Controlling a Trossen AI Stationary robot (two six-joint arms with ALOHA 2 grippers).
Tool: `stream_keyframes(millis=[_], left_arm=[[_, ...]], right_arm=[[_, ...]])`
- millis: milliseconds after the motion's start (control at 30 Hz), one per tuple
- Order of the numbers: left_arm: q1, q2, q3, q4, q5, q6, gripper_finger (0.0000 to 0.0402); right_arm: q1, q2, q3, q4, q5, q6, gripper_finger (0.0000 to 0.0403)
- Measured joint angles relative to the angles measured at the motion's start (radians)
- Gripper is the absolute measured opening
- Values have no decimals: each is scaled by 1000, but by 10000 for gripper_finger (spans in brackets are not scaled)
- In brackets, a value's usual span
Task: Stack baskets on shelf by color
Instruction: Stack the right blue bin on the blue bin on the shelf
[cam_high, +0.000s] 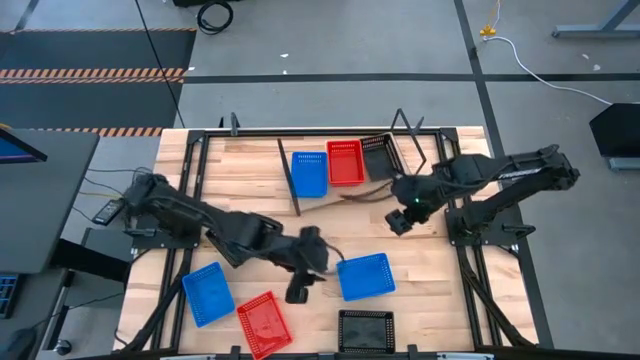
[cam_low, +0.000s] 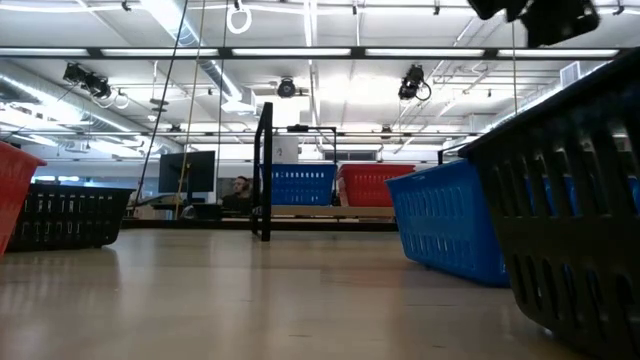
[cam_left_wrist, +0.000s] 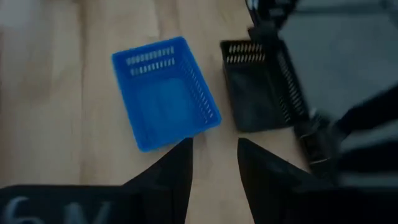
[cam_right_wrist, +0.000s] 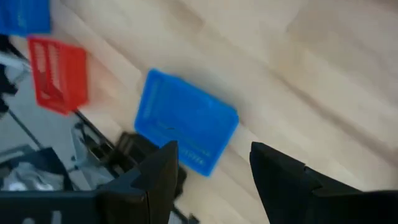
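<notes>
The shelf stands at the table's far side. One blue basket, one red basket and one black basket sit side by side on it. A blue basket lies flat on the table near the middle. My left gripper hovers open just left of it, and the left wrist view shows that blue basket ahead of the fingers. My right gripper is open above the table between the shelf and the same blue basket. Neither gripper touches anything.
Near the table's front edge lie a second loose blue basket, a red basket and a black basket. In the low view another black basket shows at the left. Bare wood lies between the shelf and the loose baskets.
</notes>
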Motion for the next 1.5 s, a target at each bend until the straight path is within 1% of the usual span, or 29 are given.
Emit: stream_keyframes(millis=[67,233,300,367,500,700,800,1000,1067,1233,1300,1367,1433,1467,1500], left_arm=[[-1,42,0,14,0,110,133],[0,142,0,17,-12,342,133],[-2,171,0,37,-35,437,133],[-5,192,0,47,-70,519,134],[1,231,0,74,-80,676,135],[14,287,0,105,-91,886,134],[21,319,0,131,-91,920,133],[30,360,0,131,-91,990,133],[37,370,1,180,-93,992,132],[40,371,1,200,-95,992,128],[46,371,1,199,-95,992,115],[51,371,1,196,-96,966,91],[58,371,1,179,-82,902,56],[61,371,1,169,-68,856,34],[64,371,1,155,-58,806,20]], right_arm=[[33,-1,0,-43,2,16,204],[117,-2,0,-131,62,21,204],[145,-2,0,-149,79,34,204],[174,-2,0,-159,78,81,204],[239,-2,0,-160,76,177,204],[307,-2,0,-158,131,349,204],[326,-2,0,-150,133,422,204],[367,-2,0,-120,146,539,204],[380,-2,0,-114,162,572,204],[399,-1,0,-88,185,609,204],[406,-1,0,-81,194,612,204],[411,-1,0,-81,203,612,204],[414,-1,1,-81,207,611,204],[414,-1,1,-81,207,609,204],[415,-1,1,-81,207,608,204]])
